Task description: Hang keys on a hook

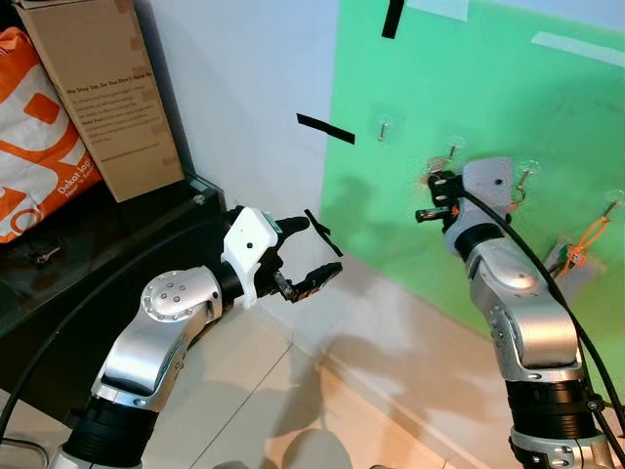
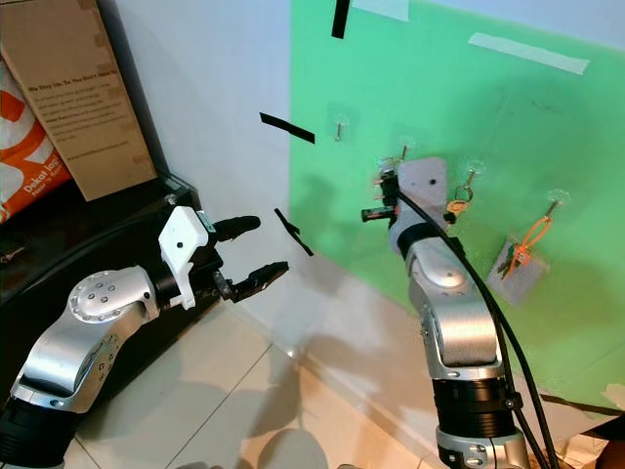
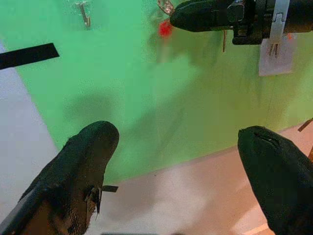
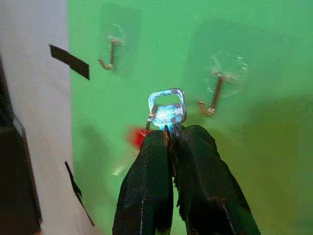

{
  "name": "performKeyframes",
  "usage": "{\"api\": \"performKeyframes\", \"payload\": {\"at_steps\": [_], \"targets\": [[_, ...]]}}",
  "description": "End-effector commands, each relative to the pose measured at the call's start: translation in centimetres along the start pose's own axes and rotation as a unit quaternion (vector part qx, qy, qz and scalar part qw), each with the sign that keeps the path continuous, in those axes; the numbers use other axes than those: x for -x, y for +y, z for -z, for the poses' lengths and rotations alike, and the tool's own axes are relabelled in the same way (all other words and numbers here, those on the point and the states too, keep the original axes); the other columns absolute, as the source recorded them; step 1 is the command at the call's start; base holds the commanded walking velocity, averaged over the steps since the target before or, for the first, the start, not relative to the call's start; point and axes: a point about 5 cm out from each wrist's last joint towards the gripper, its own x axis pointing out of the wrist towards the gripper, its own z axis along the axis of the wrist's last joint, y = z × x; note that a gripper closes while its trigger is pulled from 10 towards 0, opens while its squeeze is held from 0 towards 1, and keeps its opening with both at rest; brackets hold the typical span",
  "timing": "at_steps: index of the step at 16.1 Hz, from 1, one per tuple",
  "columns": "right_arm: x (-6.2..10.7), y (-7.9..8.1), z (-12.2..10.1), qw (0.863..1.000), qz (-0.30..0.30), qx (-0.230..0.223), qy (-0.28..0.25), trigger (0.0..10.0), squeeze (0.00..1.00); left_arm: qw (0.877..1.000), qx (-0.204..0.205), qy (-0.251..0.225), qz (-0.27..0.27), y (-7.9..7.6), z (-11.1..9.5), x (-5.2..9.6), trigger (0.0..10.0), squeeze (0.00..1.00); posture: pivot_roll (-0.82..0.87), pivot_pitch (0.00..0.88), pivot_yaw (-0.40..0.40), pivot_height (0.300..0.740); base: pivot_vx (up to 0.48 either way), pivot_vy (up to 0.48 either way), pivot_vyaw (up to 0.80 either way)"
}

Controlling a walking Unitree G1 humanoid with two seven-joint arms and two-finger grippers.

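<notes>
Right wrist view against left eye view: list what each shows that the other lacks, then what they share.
Right wrist view alone: the silver key head pinched between the right gripper's closed fingertips, just short of a hook. Left eye view alone: the left gripper open and idle, the cardboard box, the orange bag, and an orange-tagged key set already hanging. Shared: the green board, its hooks and black tape strips.

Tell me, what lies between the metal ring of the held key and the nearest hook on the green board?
Nothing: the right wrist view shows only bare green board between the key and the hook.
</notes>
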Motion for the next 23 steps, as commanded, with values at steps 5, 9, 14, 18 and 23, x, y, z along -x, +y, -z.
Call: {"api": "performKeyframes", "payload": {"at_steps": [5,9,14,18,23], "targets": [[0.6,-1.1,0.0,1.000,0.012,0.008,-0.006,10.0,0.00,1.000,-0.017,0.000,0.005,-0.2,-0.4,0.1,10.0,0.00,-0.04,0.000,-0.031,0.740,0.000,0.000,0.00],[0.4,-1.4,-1.4,0.999,-0.011,0.003,-0.049,10.0,0.00,1.000,-0.018,0.001,0.006,-0.2,-0.4,0.1,10.0,0.00,-0.04,0.000,-0.031,0.740,0.000,0.000,0.00],[-0.2,-2.4,-1.8,0.998,-0.032,0.026,-0.051,10.0,0.00,1.000,-0.018,0.001,0.007,-0.3,-0.4,0.1,10.0,0.00,-0.04,0.000,-0.035,0.740,0.000,0.000,0.00],[-1.1,-3.6,-1.9,0.997,-0.031,0.051,-0.049,10.0,0.00,1.000,-0.019,0.002,0.006,-0.2,-0.4,0.1,10.0,0.00,-0.03,0.000,-0.038,0.740,0.000,0.000,0.00],[-1.4,-4.7,-1.5,0.997,-0.013,0.060,-0.039,10.0,0.00,1.000,-0.019,0.002,0.007,-0.2,-0.4,0.2,10.0,0.00,-0.03,0.000,-0.036,0.740,0.000,0.000,0.00]]}}
